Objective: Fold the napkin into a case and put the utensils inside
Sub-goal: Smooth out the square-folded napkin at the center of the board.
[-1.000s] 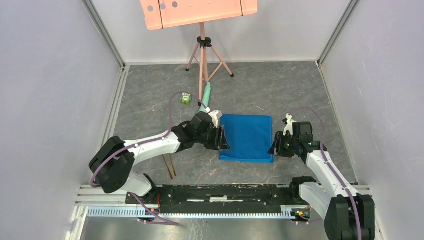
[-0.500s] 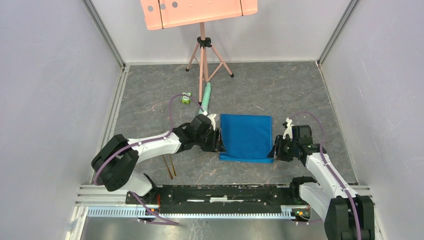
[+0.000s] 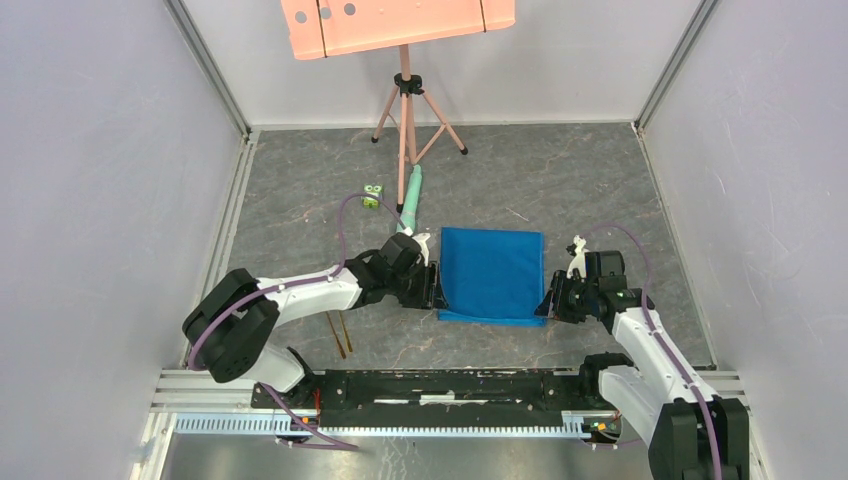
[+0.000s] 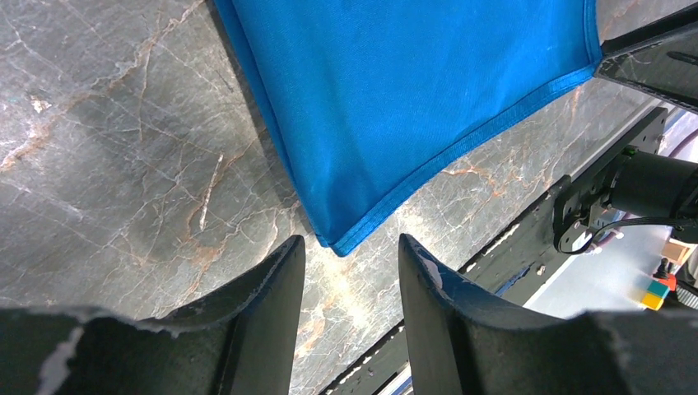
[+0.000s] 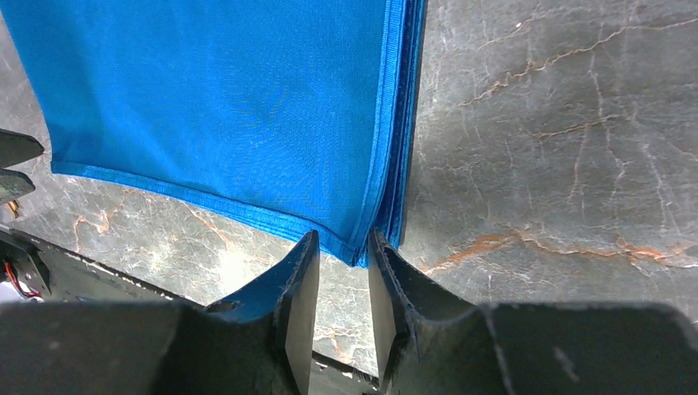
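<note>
The bright blue napkin (image 3: 490,275) lies folded flat on the table, several layers stacked along its right edge (image 5: 395,123). My left gripper (image 3: 436,288) stands open at its near left corner (image 4: 337,243), which lies just ahead of the gap between the fingers (image 4: 351,243). My right gripper (image 3: 549,301) is at the near right corner, jaws narrow but still apart (image 5: 343,239), the cloth corner (image 5: 362,257) poking in between the fingertips. The gold utensils (image 3: 338,333) lie side by side near the left arm's base.
A pale green tube (image 3: 411,192) and a small green toy (image 3: 371,198) lie behind the left arm. A pink tripod (image 3: 405,100) stands at the back. The black base rail (image 3: 450,385) runs along the near edge.
My left gripper has drawn back and toward the napkin's near left corner. My right gripper has moved in on the near right corner and its jaws have narrowed.
</note>
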{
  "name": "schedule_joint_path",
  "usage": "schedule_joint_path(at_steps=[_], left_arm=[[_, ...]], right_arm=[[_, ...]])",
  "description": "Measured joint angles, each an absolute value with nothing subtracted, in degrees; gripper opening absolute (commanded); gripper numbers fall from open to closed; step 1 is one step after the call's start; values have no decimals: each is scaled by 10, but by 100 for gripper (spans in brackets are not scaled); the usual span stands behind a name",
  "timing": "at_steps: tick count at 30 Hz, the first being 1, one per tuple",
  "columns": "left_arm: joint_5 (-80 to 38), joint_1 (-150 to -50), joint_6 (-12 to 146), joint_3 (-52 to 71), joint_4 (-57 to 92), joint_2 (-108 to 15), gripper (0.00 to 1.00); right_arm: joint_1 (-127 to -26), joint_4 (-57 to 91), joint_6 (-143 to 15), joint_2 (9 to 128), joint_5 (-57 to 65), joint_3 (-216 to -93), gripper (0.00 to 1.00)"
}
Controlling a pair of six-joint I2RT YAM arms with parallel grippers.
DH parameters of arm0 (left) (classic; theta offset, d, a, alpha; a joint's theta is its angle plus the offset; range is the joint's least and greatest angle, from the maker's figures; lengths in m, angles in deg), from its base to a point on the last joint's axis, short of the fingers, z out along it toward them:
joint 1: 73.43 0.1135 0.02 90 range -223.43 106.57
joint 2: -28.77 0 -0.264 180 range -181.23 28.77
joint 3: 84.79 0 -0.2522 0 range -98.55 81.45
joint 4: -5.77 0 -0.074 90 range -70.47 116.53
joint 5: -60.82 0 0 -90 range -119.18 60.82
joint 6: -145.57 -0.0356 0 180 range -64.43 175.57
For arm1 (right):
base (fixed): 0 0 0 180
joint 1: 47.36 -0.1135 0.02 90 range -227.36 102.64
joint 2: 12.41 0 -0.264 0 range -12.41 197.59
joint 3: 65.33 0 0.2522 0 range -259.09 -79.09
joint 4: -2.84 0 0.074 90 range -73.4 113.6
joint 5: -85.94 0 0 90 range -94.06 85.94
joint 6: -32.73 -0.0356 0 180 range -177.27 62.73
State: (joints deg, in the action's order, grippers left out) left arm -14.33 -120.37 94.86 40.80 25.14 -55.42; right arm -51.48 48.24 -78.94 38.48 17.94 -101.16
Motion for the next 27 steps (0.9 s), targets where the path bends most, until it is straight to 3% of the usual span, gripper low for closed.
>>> schedule_joint_path(at_steps=[27], left_arm=[[-154,-1203,949,421,250,-557,52]], right_arm=[[-515,504,-809,355,199,-1016,37]])
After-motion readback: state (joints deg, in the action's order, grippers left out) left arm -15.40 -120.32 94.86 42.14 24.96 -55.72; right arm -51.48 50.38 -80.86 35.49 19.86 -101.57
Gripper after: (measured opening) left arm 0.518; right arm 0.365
